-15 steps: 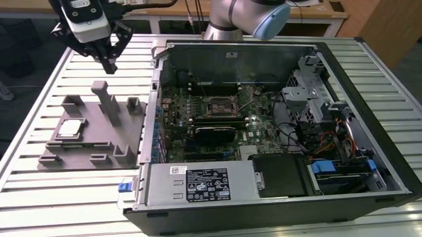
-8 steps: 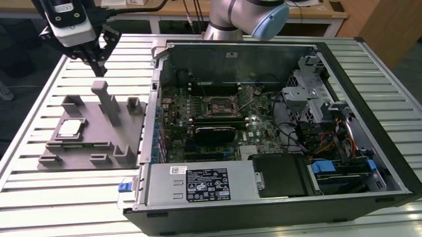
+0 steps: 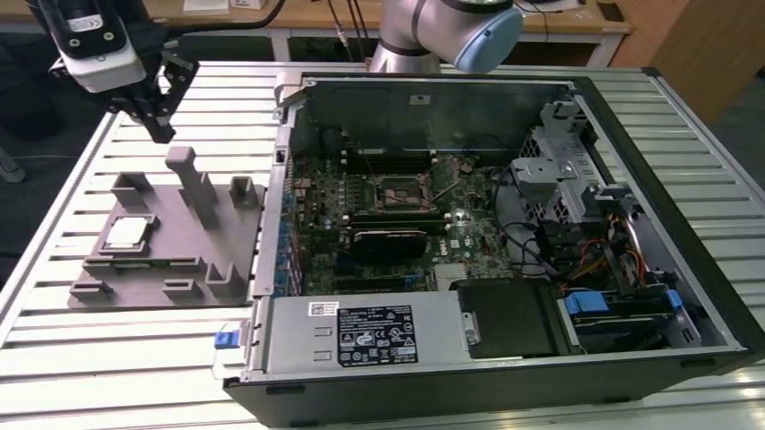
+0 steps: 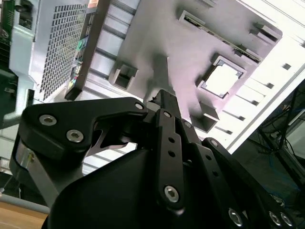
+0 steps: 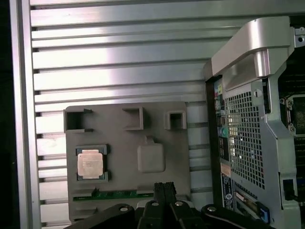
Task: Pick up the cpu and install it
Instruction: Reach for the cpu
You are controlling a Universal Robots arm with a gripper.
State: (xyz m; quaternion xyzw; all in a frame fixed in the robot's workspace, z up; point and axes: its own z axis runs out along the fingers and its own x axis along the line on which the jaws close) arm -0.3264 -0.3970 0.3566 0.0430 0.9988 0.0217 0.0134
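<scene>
One cpu (image 3: 125, 235) lies flat, silver face up, in a square recess of the one grey tray (image 3: 161, 269); in both wrist views it sits seated in that recess, untouched. One open computer case (image 3: 418, 112) lies on its side on the slatted table (image 3: 120, 349), with one black socket (image 3: 400, 190) showing on its board, well apart from the cpu. One arm carries one pincer (image 3: 161, 134).

The tray sits just beside the case wall on the exterior view's left. One tall post (image 3: 185, 175) rises from the tray between the cpu and the case, with lower blocks near it. Bare slats surround the tray's other sides, and the space above the cpu is unobstructed.

The pincer (image 5: 164, 187) hangs above the tray's edge, clear of the tray and near the top of the tall post. Its fingers (image 4: 167, 102) are clenched together with nothing between them.
</scene>
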